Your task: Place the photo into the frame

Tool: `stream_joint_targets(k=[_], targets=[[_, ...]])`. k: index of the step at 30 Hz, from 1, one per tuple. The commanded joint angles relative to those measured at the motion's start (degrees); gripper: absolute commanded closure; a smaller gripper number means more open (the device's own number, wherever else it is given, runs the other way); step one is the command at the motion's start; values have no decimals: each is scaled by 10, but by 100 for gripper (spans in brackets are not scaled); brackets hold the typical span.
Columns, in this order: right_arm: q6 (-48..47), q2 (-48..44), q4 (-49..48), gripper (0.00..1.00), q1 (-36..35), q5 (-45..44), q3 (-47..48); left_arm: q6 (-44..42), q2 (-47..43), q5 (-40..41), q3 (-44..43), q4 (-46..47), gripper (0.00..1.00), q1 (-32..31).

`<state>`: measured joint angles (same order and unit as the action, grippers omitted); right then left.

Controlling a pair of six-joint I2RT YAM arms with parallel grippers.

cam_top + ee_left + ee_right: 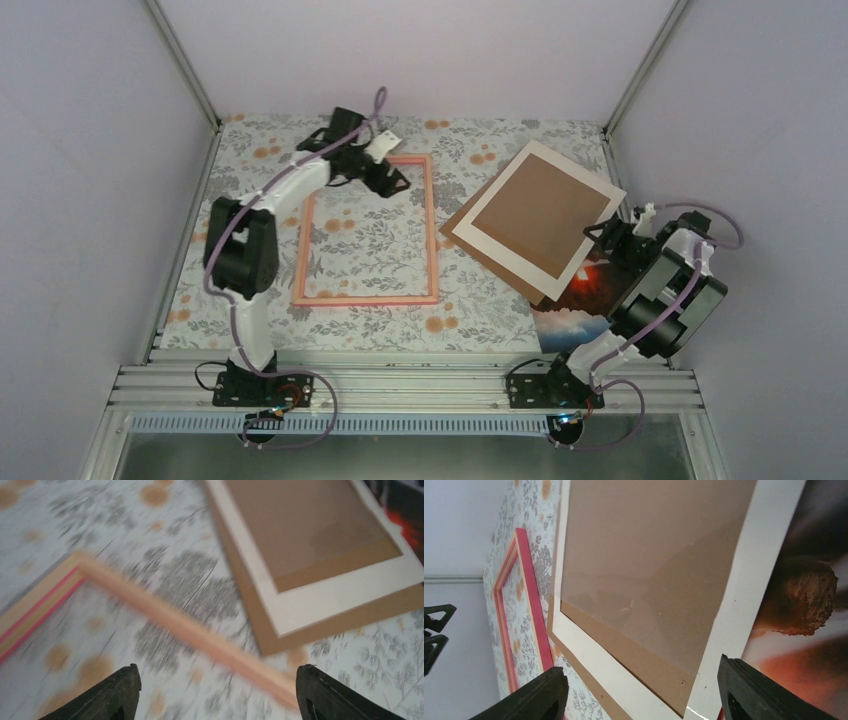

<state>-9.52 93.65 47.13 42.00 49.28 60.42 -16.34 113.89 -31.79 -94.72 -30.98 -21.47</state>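
Photo (575, 300) lies buried under mat (734, 615) & backing board (350, 618), prob. why R gripper (639, 670) hangs open over that stack; L gripper (217, 667), open & empty, hovers over frame (432, 230).

pink frame (365, 299), red-orange photo (804, 580), white mat (730, 605)

Table (380, 322), floral cover. Lying on it:
- frame (366, 299), far rail below left gripper (392, 180)
- backing board (540, 215), just left of right gripper (603, 238)
- photo (585, 288), under right gripper, partly beneath the board
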Motion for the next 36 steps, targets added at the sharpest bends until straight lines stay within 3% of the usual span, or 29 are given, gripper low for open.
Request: stream_joint_targets(k=[1, 6, 13, 26, 31, 36], targets=[[-6, 48, -16, 28, 13, 33, 3, 39, 105, -67, -106, 25, 27, -61], [-21, 95, -26, 31, 15, 39, 3, 103, 228, -95, -255, 10, 38, -93], [-15, 124, -48, 31, 19, 26, -1, 144, 345, -109, -402, -23, 40, -106], [-10, 174, -71, 34, 20, 30, -10, 161, 408, -89, -412, 5, 49, -134], [-10, 177, -74, 40, 19, 39, -12, 144, 413, -88, -399, -1, 57, -149], [-12, 174, -77, 44, 17, 54, -21, 127, 411, -61, -380, -22, 72, -163]])
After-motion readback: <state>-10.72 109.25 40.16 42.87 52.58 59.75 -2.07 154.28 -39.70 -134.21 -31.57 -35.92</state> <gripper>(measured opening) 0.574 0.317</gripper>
